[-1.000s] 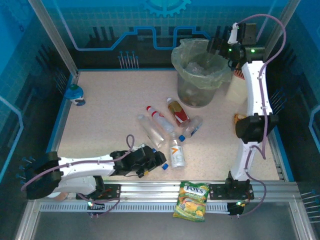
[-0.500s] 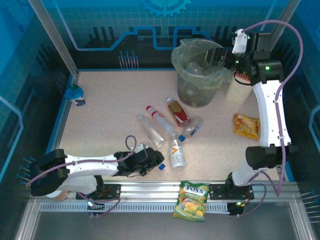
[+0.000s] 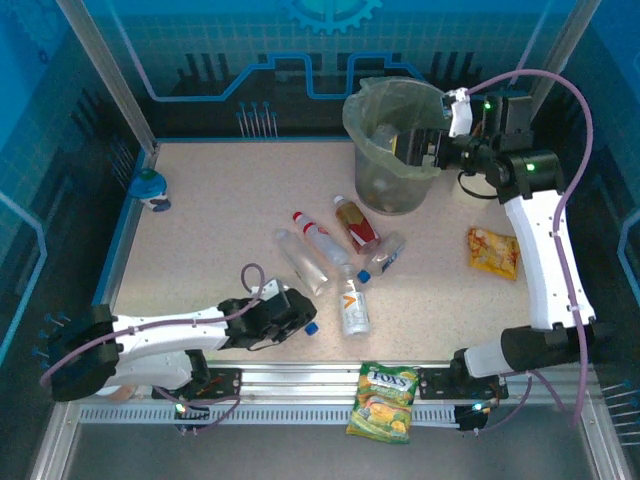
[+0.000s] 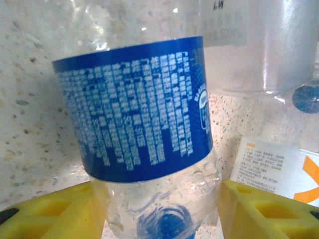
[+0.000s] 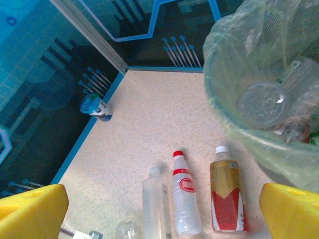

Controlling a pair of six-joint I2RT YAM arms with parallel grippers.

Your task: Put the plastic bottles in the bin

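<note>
Left gripper [image 4: 159, 211] low near the front of the table [image 3: 220, 210], my fingers closing from both sides on a clear blue-labelled bottle [image 4: 134, 124]. Right gripper [image 3: 418, 150] wide, holding nothing, over the rim of the bin [image 3: 385, 195]. Other bottles [image 3: 352, 305] lie mid-table.

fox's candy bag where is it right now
In the top view, the FOX'S candy bag lies on the near rail, right of centre, below the orange-marked bottle.

Left of the bin [image 3: 385, 190]: bare table [image 3: 220, 210] — lots of room.
In front of the bin: bottles [image 3: 318, 240] lie close together — tight squeeze.
Right of the bin: right arm [image 3: 537, 240] and orange packet [image 3: 492, 252] block the way.
</note>
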